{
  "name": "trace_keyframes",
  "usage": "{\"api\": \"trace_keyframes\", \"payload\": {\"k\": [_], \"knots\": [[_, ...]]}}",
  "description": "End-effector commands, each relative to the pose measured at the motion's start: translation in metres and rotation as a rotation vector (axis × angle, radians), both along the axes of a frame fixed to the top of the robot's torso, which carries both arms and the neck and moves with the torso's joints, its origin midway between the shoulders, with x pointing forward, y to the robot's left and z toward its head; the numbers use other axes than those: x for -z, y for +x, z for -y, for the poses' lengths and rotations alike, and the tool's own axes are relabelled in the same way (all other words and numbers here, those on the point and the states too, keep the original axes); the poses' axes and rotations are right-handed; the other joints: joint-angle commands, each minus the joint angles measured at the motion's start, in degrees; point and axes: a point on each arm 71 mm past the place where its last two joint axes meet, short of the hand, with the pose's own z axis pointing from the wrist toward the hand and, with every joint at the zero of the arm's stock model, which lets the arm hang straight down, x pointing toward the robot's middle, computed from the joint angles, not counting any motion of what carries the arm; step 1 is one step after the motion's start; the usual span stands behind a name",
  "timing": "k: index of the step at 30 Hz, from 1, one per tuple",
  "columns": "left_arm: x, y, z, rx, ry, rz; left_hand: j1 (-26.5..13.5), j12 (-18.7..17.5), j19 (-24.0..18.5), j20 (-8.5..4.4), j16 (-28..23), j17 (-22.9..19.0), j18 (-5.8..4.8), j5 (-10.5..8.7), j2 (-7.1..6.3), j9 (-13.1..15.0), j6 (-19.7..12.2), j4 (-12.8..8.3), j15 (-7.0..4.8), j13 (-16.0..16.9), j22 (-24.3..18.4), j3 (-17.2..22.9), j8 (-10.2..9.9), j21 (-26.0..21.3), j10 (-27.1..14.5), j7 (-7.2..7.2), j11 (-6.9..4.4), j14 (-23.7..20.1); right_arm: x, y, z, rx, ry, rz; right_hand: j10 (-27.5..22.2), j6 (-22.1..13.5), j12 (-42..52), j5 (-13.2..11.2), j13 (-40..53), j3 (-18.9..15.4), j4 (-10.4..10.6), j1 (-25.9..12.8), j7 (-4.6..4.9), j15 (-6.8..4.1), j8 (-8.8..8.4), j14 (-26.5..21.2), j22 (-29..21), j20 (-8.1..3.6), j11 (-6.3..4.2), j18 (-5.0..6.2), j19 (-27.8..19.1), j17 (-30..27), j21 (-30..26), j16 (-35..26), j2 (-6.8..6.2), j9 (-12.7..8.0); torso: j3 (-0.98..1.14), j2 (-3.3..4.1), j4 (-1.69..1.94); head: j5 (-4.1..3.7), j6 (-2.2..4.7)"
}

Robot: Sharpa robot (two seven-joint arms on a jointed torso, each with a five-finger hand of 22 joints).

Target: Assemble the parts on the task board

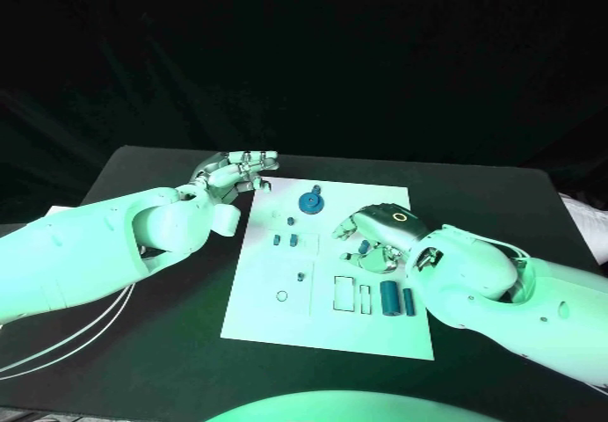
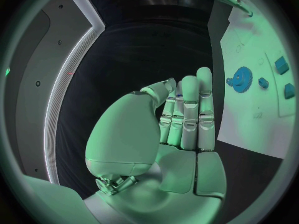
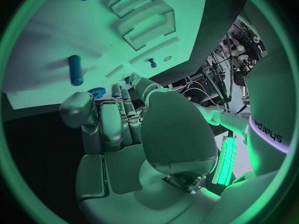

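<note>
1. My right hand point(image 1: 378, 225) curls over the board point(image 1: 272, 308) above small blue parts point(image 1: 370, 257); whether it grips one, I cannot tell.
2. My left hand point(image 1: 232, 173) waits empty beside the board's far corner, fingers together, keeping the gear point(image 1: 310, 203) unobstructed.

Black worktop point(image 1: 152, 369) under everything, matte and dark, running out to a black backdrop behind its far edge. Thin pale cables point(image 1: 70, 347) trail across its near-left part. A bit of white material point(image 1: 585, 220) sits at the far-right edge of the worktop, cut off.
</note>
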Motion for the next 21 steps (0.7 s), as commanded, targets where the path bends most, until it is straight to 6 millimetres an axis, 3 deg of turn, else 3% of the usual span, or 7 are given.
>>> {"api": "trace_keyframes", "payload": {"k": [1,2,6,10,15,21], "knots": [[-0.002,-0.001,0.002,0.022,-0.006,0.012,0.53,0.3,-0.11,0.14,-0.39,-0.06,0.64,-0.11,-0.11,-0.09,-0.4,-0.43,0.03,0.08,-0.07,-0.07,0.37,-0.34,-0.44,0.06,-0.02,-0.42,0.0,0.003,0.014,0.039,-0.071,-0.035,-3.2,-1.6,0.03,0.24,0.07,-4.3,0.82,0.7,-0.04,0.47,-0.04,1.26,-1.05,0.6,0.6,0.98,-0.62,-0.28,-0.84,-0.16,-0.24,0.03,-0.13,-0.08,-0.2,-0.38,0.29],[-0.001,-0.001,0.003,0.022,-0.006,0.012,0.53,0.3,-0.11,0.14,-0.39,-0.06,0.64,-0.11,-0.11,-0.09,-0.4,-0.43,0.03,0.08,-0.07,-0.07,0.37,-0.34,-0.44,0.06,-0.02,-0.42,0.0,0.005,0.022,0.051,-0.091,-0.037,-4.05,-2.12,0.43,0.23,0.18,-7.97,1.69,2.0,-0.29,0.85,-0.03,1.26,-1.54,0.88,0.49,1.04,-0.81,-0.37,-1.21,-0.12,0.06,0.1,-0.14,-0.09,-0.24,-0.38,0.34],[-0.001,-0.001,0.002,0.022,-0.006,0.012,0.53,0.3,-0.11,0.14,-0.39,-0.06,0.64,-0.11,-0.11,-0.09,-0.4,-0.43,0.03,0.08,-0.07,-0.07,0.37,-0.34,-0.44,0.06,-0.02,-0.42,0.0,0.008,0.034,0.07,-0.117,-0.039,-4.47,-2.35,0.69,0.31,0.15,-11.26,3.43,3.89,-0.33,0.79,-0.05,1.21,-1.95,0.83,0.83,1.22,-0.91,-0.62,-1.5,-0.16,0.56,0.11,-0.07,-0.05,-0.39,-0.31,0.44],[-0.001,-0.001,0.003,0.023,-0.006,0.012,0.53,0.3,-0.11,0.14,-0.39,-0.06,0.64,-0.11,-0.11,-0.09,-0.4,-0.43,0.03,0.08,-0.07,-0.07,0.37,-0.34,-0.44,0.06,-0.02,-0.42,0.001,0.01,0.038,0.075,-0.125,-0.04,-3.91,-1.99,1.17,0.23,0.2,-11.62,4.09,5.05,-0.22,0.7,0.01,1.13,-1.95,0.77,0.66,1.22,-0.81,-0.92,-1.48,-0.3,1.32,0.16,-0.03,-0.04,-0.47,-0.32,0.5],[-0.001,-0.001,0.003,0.026,-0.007,0.011,0.53,0.3,-0.11,0.14,-0.39,-0.06,0.64,-0.11,-0.11,-0.09,-0.4,-0.43,0.03,0.08,-0.07,-0.07,0.37,-0.34,-0.44,0.06,-0.02,-0.42,0.003,0.011,0.036,0.071,-0.121,-0.04,-3.17,-1.45,1.66,0.01,0.2,-11.07,4.2,6.28,-0.24,0.52,0.05,1.05,-1.93,0.61,0.46,1.22,-0.67,-1.31,-1.44,-0.54,2.44,0.2,0.01,-0.05,-0.22,-0.32,0.57],[0.0,-0.001,0.003,0.025,-0.006,0.01,0.53,0.3,-0.11,0.14,-0.39,-0.06,0.64,-0.11,-0.11,-0.09,-0.4,-0.43,0.03,0.08,-0.07,-0.07,0.37,-0.34,-0.44,0.06,-0.02,-0.42,0.004,0.011,0.029,0.06,-0.11,-0.038,0.01,-0.06,3.12,-2.41,0.24,-8.54,3.94,7.94,-0.66,-0.06,0.16,1.08,-1.72,0.15,-0.21,1.17,-0.38,-1.39,-1.26,-0.53,4.74,0.25,-0.1,-0.05,-0.19,-0.39,0.57]]}}
